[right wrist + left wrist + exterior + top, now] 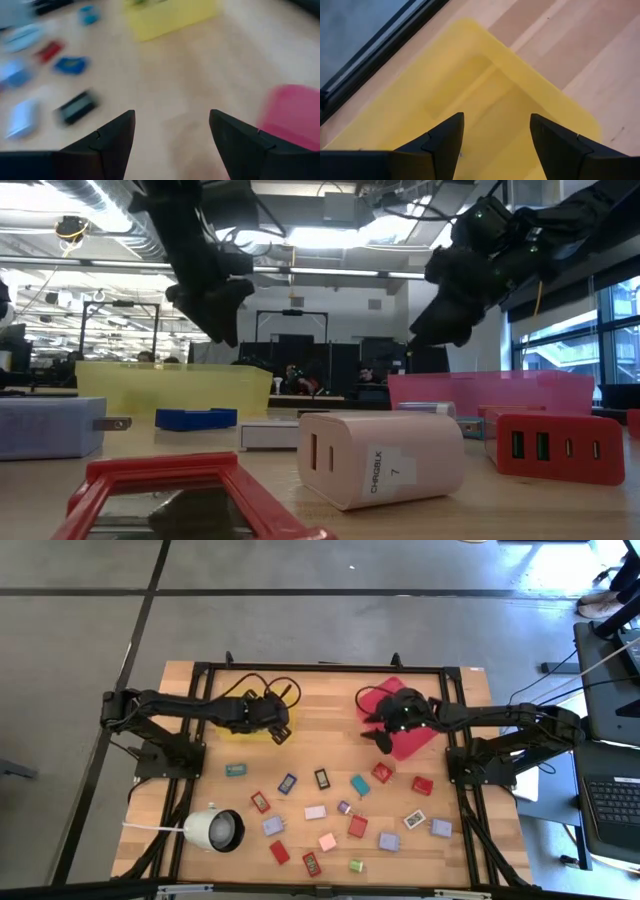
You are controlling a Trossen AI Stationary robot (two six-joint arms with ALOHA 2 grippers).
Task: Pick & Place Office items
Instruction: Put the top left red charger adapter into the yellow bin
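**Op:** Left pincer hangs over the yellow tray, fingers apart, nothing between them. Right pincer sits at the near edge of the red tray, fingers apart too, empty. I can't see anything lying in the yellow tray from my left wrist camera.

**Obs:** Where are the items?

**Op:** The office items lie scattered flat on the wooden table, nearer the front than both trays, mostly apart from each other. White lamp-like thing at front left.

**Obs:** Handling?

**Op:** I judge them light and rigid: small rectangular blocks, smooth hard shells, rounded edges. The pink block in the low camera looks like a plug adapter, slots on one face. Probably slick; I'd pinch across the short sides, centred, so it doesn't twist. Low profile means coming down close to the wood.
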